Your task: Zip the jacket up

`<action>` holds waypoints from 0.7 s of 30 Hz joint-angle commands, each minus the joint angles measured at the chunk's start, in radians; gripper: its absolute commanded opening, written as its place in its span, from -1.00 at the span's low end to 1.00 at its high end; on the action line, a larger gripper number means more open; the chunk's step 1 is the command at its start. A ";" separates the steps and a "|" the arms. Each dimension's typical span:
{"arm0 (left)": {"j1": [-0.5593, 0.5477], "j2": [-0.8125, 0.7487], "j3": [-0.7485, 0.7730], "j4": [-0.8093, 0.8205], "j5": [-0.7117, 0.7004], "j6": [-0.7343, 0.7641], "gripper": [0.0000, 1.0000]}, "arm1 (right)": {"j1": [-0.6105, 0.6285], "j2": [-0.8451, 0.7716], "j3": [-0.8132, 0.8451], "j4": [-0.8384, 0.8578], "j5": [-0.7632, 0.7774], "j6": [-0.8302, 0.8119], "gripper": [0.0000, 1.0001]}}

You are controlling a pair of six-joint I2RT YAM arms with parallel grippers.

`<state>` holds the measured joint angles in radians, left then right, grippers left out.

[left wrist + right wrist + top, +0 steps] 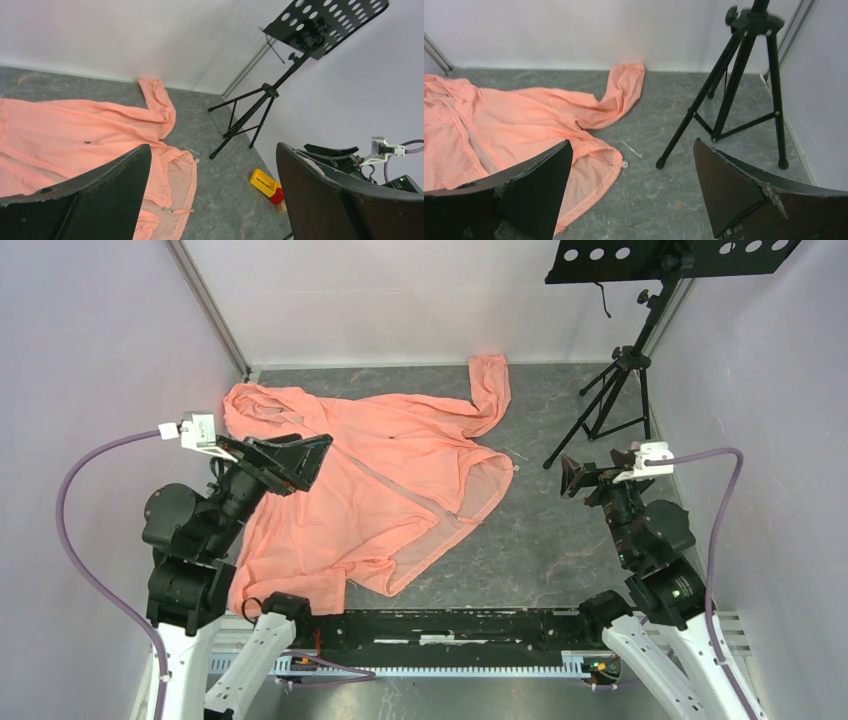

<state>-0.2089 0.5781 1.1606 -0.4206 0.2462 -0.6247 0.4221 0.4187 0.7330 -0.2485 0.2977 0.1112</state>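
The left gripper (pixel 308 462), at the left, hangs over the jacket's (pixel 400 480) left edge, its matte black fingers spread wide and holding nothing. The jacket is thin, creased salmon-pink cloth and lies open-fronted across the left and middle of the mottled grey table (pixel 560 540), one sleeve curling toward the far wall. To its right stands a black metal tripod stand (pixel 610 390). Nearer, the right gripper (pixel 572 478) gapes empty.
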 commanded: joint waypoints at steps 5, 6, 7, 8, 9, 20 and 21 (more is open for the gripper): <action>0.006 0.019 -0.116 -0.055 -0.007 -0.015 0.99 | 0.004 0.080 -0.105 0.023 -0.059 0.035 0.94; 0.006 0.023 -0.136 -0.053 0.001 -0.021 0.99 | 0.005 0.088 -0.135 0.049 -0.085 0.030 0.95; 0.006 0.026 -0.160 -0.055 0.012 -0.024 0.99 | 0.003 0.097 -0.170 0.083 -0.096 0.043 0.95; 0.006 0.032 -0.187 -0.053 0.029 -0.027 0.99 | 0.004 0.109 -0.198 0.106 -0.093 0.069 0.94; 0.006 0.040 -0.212 -0.043 0.049 -0.031 0.99 | 0.003 0.124 -0.231 0.143 -0.102 0.087 0.94; -0.030 0.227 -0.533 0.273 0.244 -0.226 0.99 | 0.006 0.625 -0.446 0.918 -0.364 0.359 0.95; -0.053 0.245 -0.554 0.307 0.234 -0.242 0.99 | 0.005 0.684 -0.423 0.965 -0.375 0.378 0.94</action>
<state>-0.2161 0.7853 0.6724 -0.3183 0.4088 -0.7441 0.4236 0.9550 0.2707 0.3092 0.0360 0.3473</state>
